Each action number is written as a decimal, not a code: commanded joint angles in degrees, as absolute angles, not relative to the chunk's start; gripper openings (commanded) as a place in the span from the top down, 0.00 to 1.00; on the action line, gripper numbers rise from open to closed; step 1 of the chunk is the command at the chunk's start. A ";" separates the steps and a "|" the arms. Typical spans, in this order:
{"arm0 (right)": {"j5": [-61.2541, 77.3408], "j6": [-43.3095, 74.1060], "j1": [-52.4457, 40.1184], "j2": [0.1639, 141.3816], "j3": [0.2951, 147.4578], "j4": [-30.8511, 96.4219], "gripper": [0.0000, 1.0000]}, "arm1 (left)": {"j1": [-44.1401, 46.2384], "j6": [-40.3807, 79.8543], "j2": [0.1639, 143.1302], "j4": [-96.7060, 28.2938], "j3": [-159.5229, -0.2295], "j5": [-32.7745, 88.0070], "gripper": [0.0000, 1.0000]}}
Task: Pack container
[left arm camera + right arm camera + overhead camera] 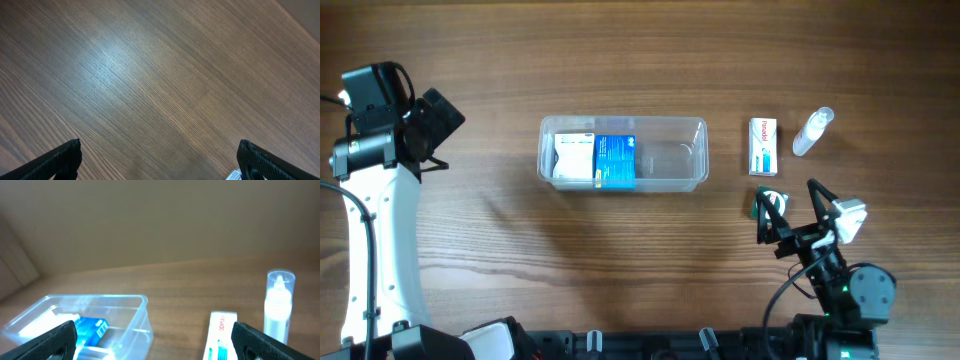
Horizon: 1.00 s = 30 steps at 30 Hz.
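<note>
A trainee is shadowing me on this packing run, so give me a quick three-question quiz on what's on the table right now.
1. True or false: the tub already holds two boxes.
2. What lies on the table to the right of the tub? A) a small box and a clear bottle B) two bottles C) a lid
3. Fill in: the left fingers and right fingers are both ___.
Key: 1 true: a white box and a blue box sit in its left half. 2 A. 3 open, holding nothing.
</note>
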<state>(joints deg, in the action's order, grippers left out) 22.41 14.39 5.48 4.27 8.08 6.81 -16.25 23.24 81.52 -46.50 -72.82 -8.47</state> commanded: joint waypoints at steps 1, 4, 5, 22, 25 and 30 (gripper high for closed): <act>17.96 19.49 5.69 11.92 19.03 12.58 0.00 | -16.51 22.96 80.99 -46.46 -72.86 -8.16 0.00; 13.41 18.90 5.69 23.44 30.59 23.75 0.00 | -16.51 22.96 80.99 -46.46 -72.86 -8.16 0.00; 12.84 17.41 5.69 26.85 33.50 26.13 0.00 | -16.51 22.96 81.01 -46.46 -72.86 -8.16 0.00; 19.07 11.29 5.69 79.29 51.94 50.46 0.00 | -16.51 22.96 80.99 -46.46 -72.86 -8.16 0.00; 15.92 10.66 5.63 82.98 51.68 50.06 0.00 | -16.51 22.96 81.01 -46.46 -72.86 -8.16 0.00; 8.54 10.68 5.63 87.59 51.55 48.99 0.05 | -16.51 22.96 80.99 -46.46 -72.86 -8.16 0.00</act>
